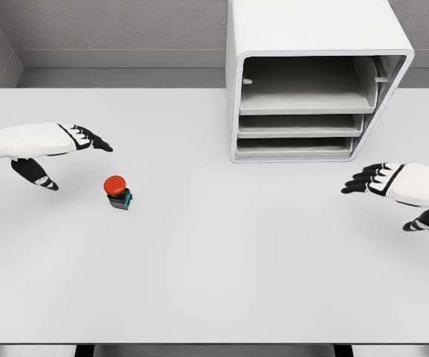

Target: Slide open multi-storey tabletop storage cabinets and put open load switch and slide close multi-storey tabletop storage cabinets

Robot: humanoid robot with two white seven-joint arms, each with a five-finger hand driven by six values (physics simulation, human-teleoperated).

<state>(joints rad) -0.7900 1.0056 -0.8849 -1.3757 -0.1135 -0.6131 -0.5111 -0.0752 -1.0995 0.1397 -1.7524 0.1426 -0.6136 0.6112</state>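
Note:
A small load switch (117, 192) with a red round cap on a dark body with a teal band stands on the white table (214, 268), left of the middle. My left hand (88, 138) hovers up and left of it, fingers extended and holding nothing. At the back right stands the white multi-storey storage cabinet (314, 74) with three drawers; the top one (303, 93) looks recessed, and the two lower ones (300, 134) sit near the front. My right hand (369, 178) floats below the cabinet's right corner, fingers spread and empty.
A grey wall runs behind the table's far edge. The table's front edge lies at the bottom of the view.

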